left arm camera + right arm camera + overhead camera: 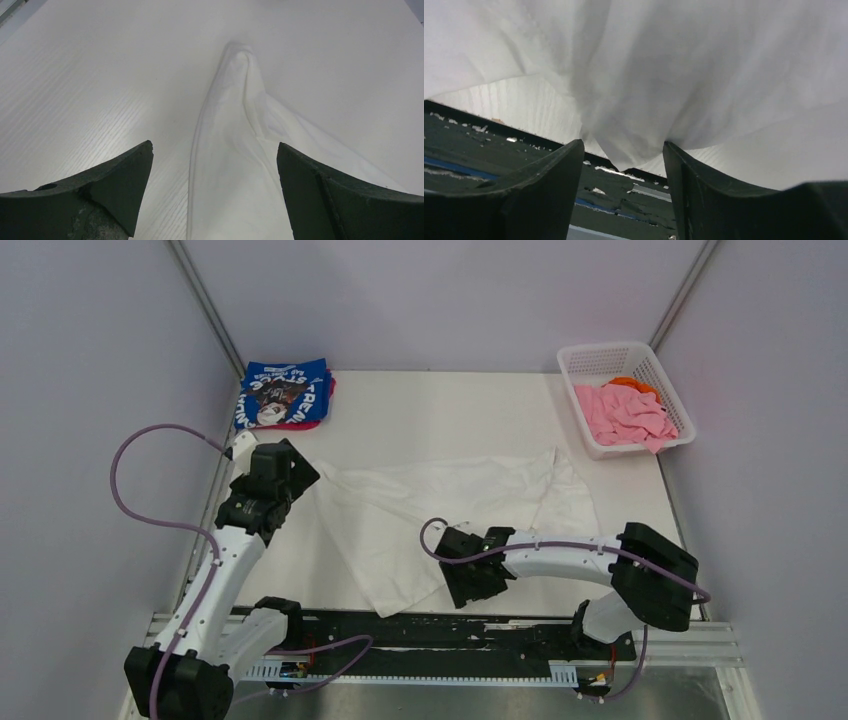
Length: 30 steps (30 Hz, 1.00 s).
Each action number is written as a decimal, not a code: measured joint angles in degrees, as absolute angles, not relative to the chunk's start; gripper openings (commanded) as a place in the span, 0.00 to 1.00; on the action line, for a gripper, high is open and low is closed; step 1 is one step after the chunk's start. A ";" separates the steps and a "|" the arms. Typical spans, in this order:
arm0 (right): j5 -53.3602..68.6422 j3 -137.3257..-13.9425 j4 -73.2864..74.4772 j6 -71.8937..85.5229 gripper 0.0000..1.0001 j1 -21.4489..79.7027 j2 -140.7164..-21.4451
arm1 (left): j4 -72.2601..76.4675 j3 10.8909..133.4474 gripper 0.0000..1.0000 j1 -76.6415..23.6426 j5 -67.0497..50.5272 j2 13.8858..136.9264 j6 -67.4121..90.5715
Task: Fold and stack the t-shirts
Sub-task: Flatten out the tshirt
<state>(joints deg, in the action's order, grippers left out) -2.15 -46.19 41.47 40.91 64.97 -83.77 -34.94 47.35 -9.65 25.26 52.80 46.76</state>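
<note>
A white t-shirt (450, 505) lies spread, wrinkled, on the middle of the table. My left gripper (303, 478) is open over its left tip; in the left wrist view that gripper (215, 150) straddles a narrow strip of the shirt (230, 110) without holding it. My right gripper (462, 580) is at the shirt's near edge, open; in the right wrist view a point of the cloth (674, 65) hangs between that gripper's (621, 150) tips. A folded royal-blue t-shirt (285, 390) lies at the back left on a pink one (325, 405).
A white lattice basket (600, 355) at the back right holds a crumpled pink t-shirt (625, 415) and an orange one (632, 383). A black rail (420, 630) runs along the near table edge. Grey walls close in the left and right sides.
</note>
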 measured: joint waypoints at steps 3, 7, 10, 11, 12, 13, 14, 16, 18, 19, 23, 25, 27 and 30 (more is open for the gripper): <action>-3.97 -46.89 42.35 42.54 0.52 65.19 -86.32 | -34.87 47.27 1.00 -9.65 24.88 53.04 46.52; -6.74 -48.10 44.60 44.14 0.12 65.19 -87.96 | -34.48 47.22 1.00 -9.65 24.49 53.93 46.15; -9.41 -48.51 45.56 45.84 0.00 64.88 -88.07 | -34.39 47.18 1.00 -9.65 24.49 54.52 46.09; -10.41 -48.58 45.67 46.57 0.00 64.47 -87.99 | -34.28 47.18 1.00 -9.65 24.49 54.72 46.04; -11.55 -48.60 45.60 46.87 0.00 63.99 -87.77 | -34.06 47.16 1.00 -9.65 24.47 54.89 45.98; -13.30 -48.58 45.63 47.22 0.00 62.72 -87.35 | -33.80 47.16 1.00 -9.65 24.45 55.09 45.91; -14.61 -48.58 45.69 47.35 0.00 61.45 -86.76 | -33.50 47.16 1.00 -9.65 24.40 55.29 45.87; -17.26 -48.58 45.63 47.27 0.00 56.60 -83.70 | -32.67 47.16 1.00 -9.65 24.10 56.16 45.71; -19.57 -48.60 45.21 46.52 0.00 51.09 -79.53 | -31.77 47.16 1.00 -9.65 23.88 57.39 45.63; -20.88 -48.66 44.99 45.84 0.00 47.97 -77.21 | -31.35 47.16 1.00 -9.65 23.81 58.17 45.58; -24.91 -49.23 44.64 42.63 0.00 38.20 -72.18 | -30.15 47.24 1.00 -9.65 23.99 62.74 45.50; -26.50 -49.28 44.53 40.82 0.00 33.76 -70.96 | -30.04 47.70 1.00 -9.63 24.40 65.56 45.52; -27.29 -49.28 44.40 39.07 0.00 29.76 -70.37 | -29.85 48.73 1.00 -9.58 24.77 68.47 45.54; -27.57 -49.28 43.72 36.62 0.00 23.35 -69.84 | -29.02 50.52 1.00 -9.34 25.08 72.55 45.65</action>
